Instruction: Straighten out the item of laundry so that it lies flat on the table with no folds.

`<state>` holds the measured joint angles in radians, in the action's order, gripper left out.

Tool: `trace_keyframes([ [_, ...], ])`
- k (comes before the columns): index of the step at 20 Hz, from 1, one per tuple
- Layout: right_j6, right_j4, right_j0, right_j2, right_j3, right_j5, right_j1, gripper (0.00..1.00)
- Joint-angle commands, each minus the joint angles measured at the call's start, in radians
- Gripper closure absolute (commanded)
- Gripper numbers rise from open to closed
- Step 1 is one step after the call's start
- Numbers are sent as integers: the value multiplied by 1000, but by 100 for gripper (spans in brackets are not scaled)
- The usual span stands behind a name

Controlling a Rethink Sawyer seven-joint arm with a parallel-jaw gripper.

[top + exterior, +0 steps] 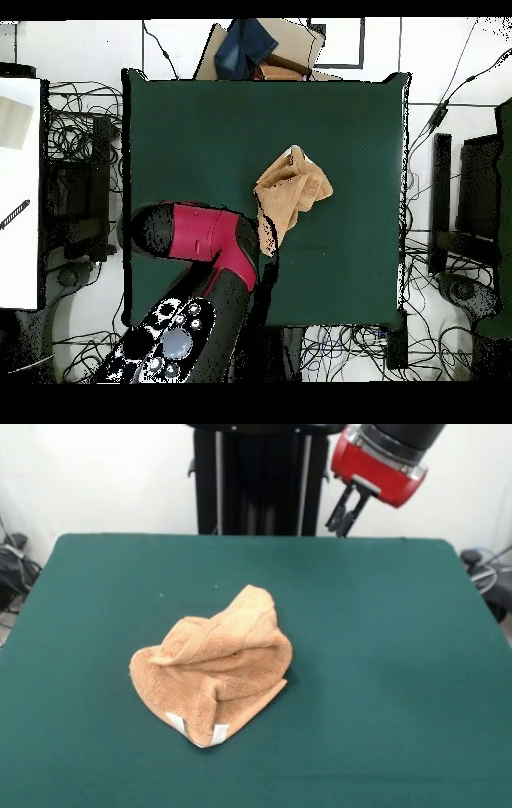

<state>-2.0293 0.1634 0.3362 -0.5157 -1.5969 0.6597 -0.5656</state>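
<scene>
with the tool [346, 518] raised, empty and slightly parted, bring it down to the crumpled towel's [214, 664] top flap and draw it outward across the surface [384, 664].

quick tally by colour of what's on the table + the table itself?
Orange-tan: 1, crumpled terry towel
White: 1, loop tag on the towel's edge
Dark green: 1, felt-covered rectangular table
Total: 3
</scene>
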Motion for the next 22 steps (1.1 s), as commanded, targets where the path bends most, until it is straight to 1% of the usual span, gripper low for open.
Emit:
trace_keyframes([
  [1,-305,58,0,32,28,-16,91,100],
  [5,-302,76,-12,44,23,-55,113,100],
  [10,-265,115,-57,86,2,-58,99,100],
  [21,-233,122,-67,69,23,-32,81,100],
  [22,-237,120,-59,57,35,-5,73,100],
])
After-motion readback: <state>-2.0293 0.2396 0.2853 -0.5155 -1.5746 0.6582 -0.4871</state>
